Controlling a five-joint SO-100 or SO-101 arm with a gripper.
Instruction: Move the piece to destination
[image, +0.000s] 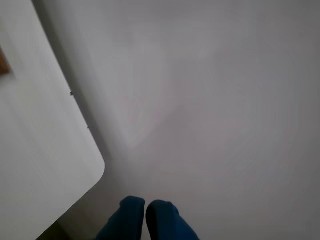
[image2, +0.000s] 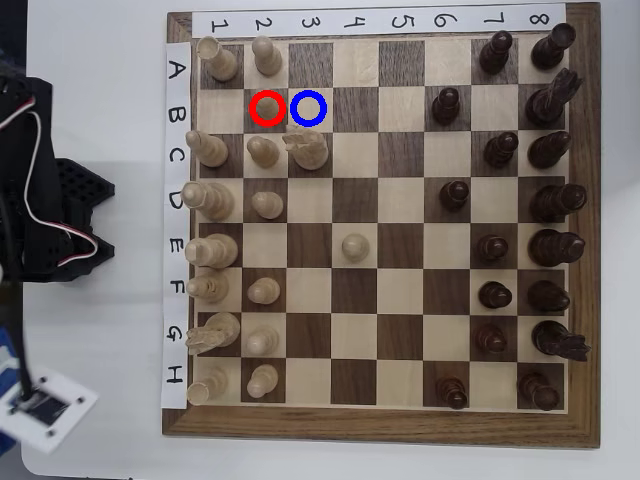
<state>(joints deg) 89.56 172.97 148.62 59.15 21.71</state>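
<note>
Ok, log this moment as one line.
pawn in red ring | blue-ringed square empty | fingers shut, holding nothing | arm beside board

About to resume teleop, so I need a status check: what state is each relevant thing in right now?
piece: upright on the dark red-ringed square, not gripped.
destination: light blue-ringed square, empty, right of the piece in the overhead view.
gripper: blue fingertips together, holding nothing, off the board.
knight: upright, one row below the destination.

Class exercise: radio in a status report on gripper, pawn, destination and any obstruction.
Gripper shut, empty, off the board. Pawn in the red ring. Blue-ring square beside it empty. Knight adjoins the destination.
</note>
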